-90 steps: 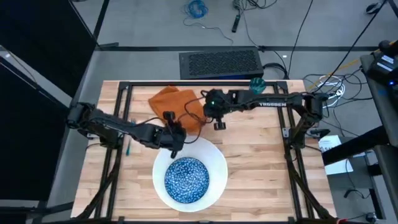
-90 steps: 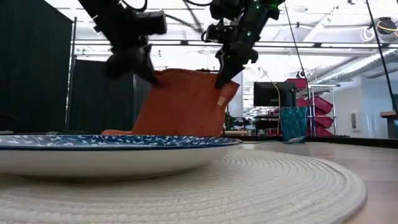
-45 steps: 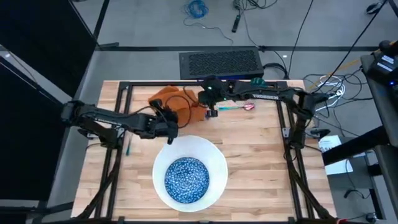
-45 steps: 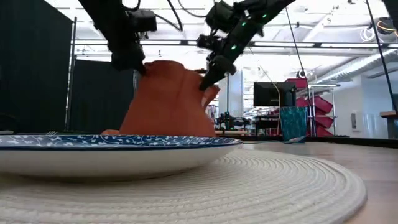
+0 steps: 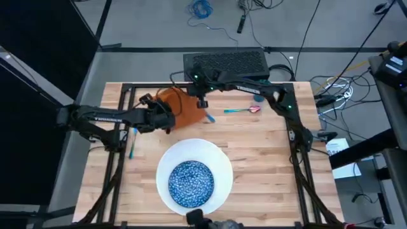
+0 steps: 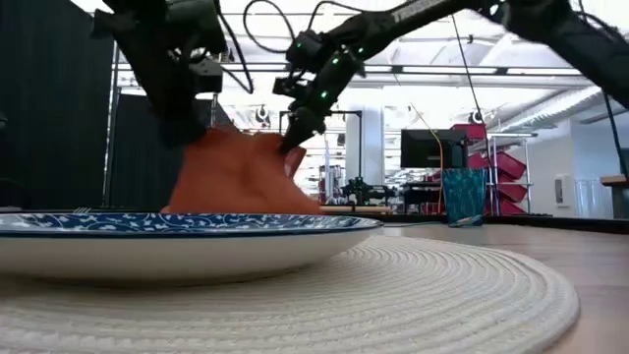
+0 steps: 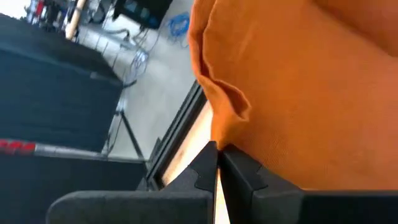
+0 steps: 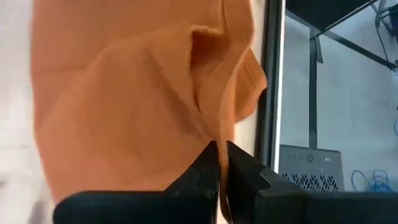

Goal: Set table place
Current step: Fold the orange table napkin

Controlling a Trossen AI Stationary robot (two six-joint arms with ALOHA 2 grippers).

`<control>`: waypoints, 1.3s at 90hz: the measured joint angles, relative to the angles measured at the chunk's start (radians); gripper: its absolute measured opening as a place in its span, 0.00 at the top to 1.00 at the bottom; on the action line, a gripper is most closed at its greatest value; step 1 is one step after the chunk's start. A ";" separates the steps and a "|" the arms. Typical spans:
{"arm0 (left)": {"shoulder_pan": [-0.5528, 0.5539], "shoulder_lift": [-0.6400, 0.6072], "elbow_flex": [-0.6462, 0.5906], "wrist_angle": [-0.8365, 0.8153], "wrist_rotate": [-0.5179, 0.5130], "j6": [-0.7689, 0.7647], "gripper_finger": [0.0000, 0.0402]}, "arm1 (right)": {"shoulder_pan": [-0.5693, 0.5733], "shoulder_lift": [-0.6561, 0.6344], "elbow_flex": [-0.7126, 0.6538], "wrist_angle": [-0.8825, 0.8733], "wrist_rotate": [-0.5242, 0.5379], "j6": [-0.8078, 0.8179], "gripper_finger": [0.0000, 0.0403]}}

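Both grippers pinch the orange napkin (image 5: 181, 109) at the table's (image 5: 267, 159) far left. The left gripper (image 5: 166, 122) is clamped on its near edge. The right gripper (image 5: 202, 102) is clamped on its far-right edge.

The left arm reaches in low from the left side, and its left gripper (image 5: 166, 121) is closed. The right arm stretches across the far edge; the right gripper (image 5: 202, 102) points down and seems pinched closed.

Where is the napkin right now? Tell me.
In the high view the napkin sits at the table's far left-centre, pinched between the left end effector and right end effector, beyond the plate.
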 joint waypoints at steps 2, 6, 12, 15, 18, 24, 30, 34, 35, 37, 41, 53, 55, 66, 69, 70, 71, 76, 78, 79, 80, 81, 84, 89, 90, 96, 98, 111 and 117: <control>0.009 -0.003 -0.002 0.002 -0.002 0.000 1.00 | -0.005 0.010 0.015 0.001 0.000 -0.002 1.00; 0.026 -0.004 -0.007 0.001 -0.003 0.001 1.00 | -0.011 0.030 0.040 0.002 0.000 -0.011 1.00; 0.047 -0.004 -0.014 0.000 -0.003 0.000 1.00 | -0.018 0.055 0.076 0.002 0.000 -0.013 1.00; 0.058 -0.004 -0.015 -0.001 -0.003 0.000 1.00 | -0.022 0.066 0.094 0.002 0.000 -0.014 1.00; 0.068 -0.004 -0.015 0.000 -0.003 0.001 1.00 | -0.024 0.075 0.109 0.002 0.000 -0.014 1.00; 0.084 -0.004 -0.015 0.002 -0.003 0.000 1.00 | -0.029 0.093 0.137 0.003 0.000 -0.017 1.00; 0.101 -0.003 -0.015 0.005 -0.003 0.001 1.00 | -0.032 0.104 0.157 0.008 0.000 -0.022 1.00; 0.109 -0.003 -0.015 0.006 -0.003 0.001 1.00 | -0.036 0.108 0.159 0.021 -0.001 -0.026 1.00; 0.111 -0.003 -0.015 0.006 -0.003 0.001 1.00 | -0.036 0.109 0.159 0.027 -0.002 -0.027 1.00; 0.116 -0.003 -0.015 0.007 -0.003 0.001 1.00 | -0.038 0.110 0.159 0.036 -0.004 -0.028 1.00; 0.125 -0.003 -0.015 0.006 -0.002 0.006 1.00 | -0.042 0.112 0.159 0.037 -0.007 -0.029 1.00; 0.143 -0.003 -0.015 0.006 0.013 0.003 1.00 | -0.053 0.113 0.158 0.040 -0.070 -0.013 1.00; 0.145 -0.003 -0.015 0.006 0.013 0.003 1.00 | -0.055 0.113 0.158 0.044 -0.082 -0.012 1.00; 0.167 -0.003 -0.015 0.004 0.014 0.002 1.00 | -0.068 0.114 0.158 0.067 -0.183 0.020 1.00; 0.175 -0.003 -0.015 0.001 0.014 0.001 1.00 | -0.070 0.117 0.159 0.080 -0.217 0.036 1.00; 0.178 -0.003 -0.015 0.000 0.014 0.000 1.00 | -0.071 0.119 0.159 0.084 -0.226 0.043 1.00; 0.181 -0.003 -0.015 -0.002 0.014 0.000 1.00 | -0.072 0.120 0.159 0.087 -0.233 0.051 1.00; 0.194 -0.003 -0.015 -0.009 0.017 0.000 1.00 | -0.077 0.127 0.159 0.088 -0.243 0.076 1.00; 0.198 -0.003 -0.015 -0.009 0.019 0.000 1.00 | -0.078 0.131 0.159 0.087 -0.241 0.077 1.00; 0.199 -0.003 -0.015 -0.008 0.020 0.000 1.00 | -0.078 0.133 0.159 0.087 -0.241 0.078 1.00; 0.201 -0.003 -0.015 -0.008 0.021 0.000 1.00 | -0.078 0.133 0.159 0.085 -0.241 0.078 1.00; 0.203 -0.003 -0.015 -0.008 0.023 0.000 1.00 | -0.078 0.134 0.158 0.083 -0.240 0.079 1.00; 0.205 -0.003 -0.015 -0.008 0.032 0.000 1.00 | -0.079 0.135 0.158 0.075 -0.240 0.079 1.00; 0.210 -0.002 -0.015 -0.008 0.038 0.000 1.00 | -0.079 0.135 0.158 0.079 -0.239 0.079 1.00; 0.212 -0.002 -0.015 -0.008 0.039 0.000 1.00 | -0.079 0.135 0.158 0.082 -0.239 0.080 1.00; 0.216 -0.002 -0.015 -0.008 0.040 0.000 1.00 | -0.078 0.133 0.158 0.088 -0.238 0.091 1.00; 0.216 -0.002 -0.015 -0.009 0.040 0.000 1.00 | -0.078 0.133 0.158 0.088 -0.238 0.092 1.00; 0.215 -0.002 -0.015 -0.010 0.041 0.000 1.00 | -0.079 0.133 0.158 0.088 -0.235 0.094 1.00; 0.216 -0.002 -0.015 -0.010 0.041 0.000 1.00 | -0.079 0.133 0.158 0.088 -0.230 0.094 1.00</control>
